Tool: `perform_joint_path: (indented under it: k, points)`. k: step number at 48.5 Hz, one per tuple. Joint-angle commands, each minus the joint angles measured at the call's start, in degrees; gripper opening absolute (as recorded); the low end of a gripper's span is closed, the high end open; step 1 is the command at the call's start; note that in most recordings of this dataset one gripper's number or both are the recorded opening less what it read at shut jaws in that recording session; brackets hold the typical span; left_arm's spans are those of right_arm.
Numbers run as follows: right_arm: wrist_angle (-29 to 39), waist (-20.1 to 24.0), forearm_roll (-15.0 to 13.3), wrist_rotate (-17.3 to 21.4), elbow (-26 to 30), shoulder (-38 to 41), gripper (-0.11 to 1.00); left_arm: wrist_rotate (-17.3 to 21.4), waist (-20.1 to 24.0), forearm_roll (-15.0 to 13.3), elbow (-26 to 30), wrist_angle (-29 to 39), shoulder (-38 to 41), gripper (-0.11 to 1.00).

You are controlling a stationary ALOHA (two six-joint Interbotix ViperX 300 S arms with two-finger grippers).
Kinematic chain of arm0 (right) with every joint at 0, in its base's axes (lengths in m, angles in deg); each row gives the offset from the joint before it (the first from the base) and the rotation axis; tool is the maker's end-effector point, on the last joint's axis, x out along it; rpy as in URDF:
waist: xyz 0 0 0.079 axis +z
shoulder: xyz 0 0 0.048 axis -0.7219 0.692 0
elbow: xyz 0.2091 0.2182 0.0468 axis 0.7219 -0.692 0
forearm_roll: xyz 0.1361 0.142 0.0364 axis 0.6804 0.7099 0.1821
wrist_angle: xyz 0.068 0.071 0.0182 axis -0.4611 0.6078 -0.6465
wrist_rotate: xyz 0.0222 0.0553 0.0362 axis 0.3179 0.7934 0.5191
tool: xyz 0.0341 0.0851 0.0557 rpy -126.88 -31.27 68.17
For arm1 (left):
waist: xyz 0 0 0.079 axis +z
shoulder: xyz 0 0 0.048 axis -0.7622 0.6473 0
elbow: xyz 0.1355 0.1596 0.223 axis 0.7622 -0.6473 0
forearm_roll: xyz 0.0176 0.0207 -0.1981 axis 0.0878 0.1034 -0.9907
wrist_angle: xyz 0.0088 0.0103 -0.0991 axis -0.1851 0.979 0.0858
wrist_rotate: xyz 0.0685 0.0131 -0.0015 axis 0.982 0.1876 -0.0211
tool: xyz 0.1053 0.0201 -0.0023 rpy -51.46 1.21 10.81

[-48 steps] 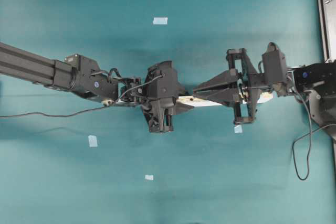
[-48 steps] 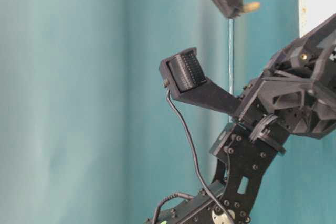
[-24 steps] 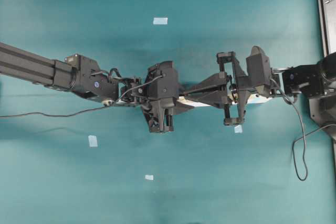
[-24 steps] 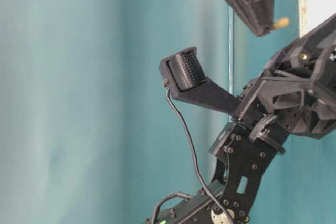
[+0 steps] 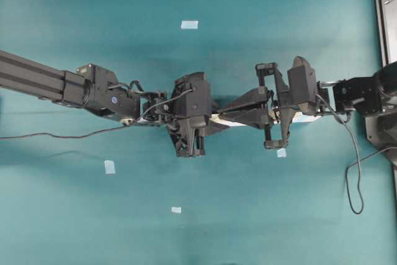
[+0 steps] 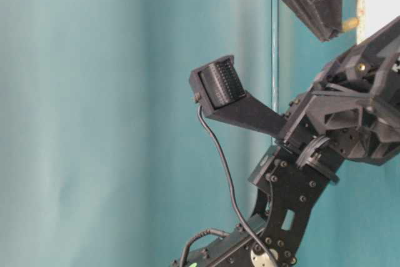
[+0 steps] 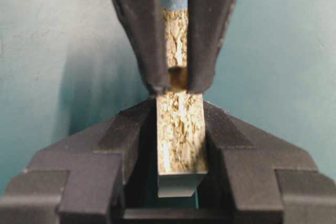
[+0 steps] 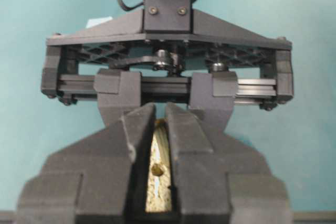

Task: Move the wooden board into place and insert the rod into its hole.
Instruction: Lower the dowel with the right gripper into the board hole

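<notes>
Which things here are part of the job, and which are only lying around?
Part of the job:
board, clamped in left gripper
rod, pinched in right gripper

Only lying around:
tape squares on the cloth
cable

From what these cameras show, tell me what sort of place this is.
Most likely a robotics lab bench set up for a two-arm assembly test. A plain teal cloth covers the table, small pale-blue tape squares mark spots on it, and two black arms meet over a wooden board, with nothing domestic in view.
</notes>
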Motion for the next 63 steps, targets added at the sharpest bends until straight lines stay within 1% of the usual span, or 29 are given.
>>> perform_joint_path:
  k: [1, 45, 63]
  points:
    - [-0.09, 0.35, -0.09, 0.09, 0.18, -0.62, 0.08, -0.35, -1.05, 0.18, 0.26, 0.53, -1.41, 0.23]
    - [0.00, 1.14, 0.18, 0.09, -0.70, -0.62, 0.08, -0.44, -1.05, 0.09, 0.35, 1.05, -1.41, 0.23]
    - [2.99, 1.14, 0.53, 0.09, -1.67, -0.70, 0.08, -0.44, -1.05, 0.18, 0.35, 1.32, -1.41, 0.23]
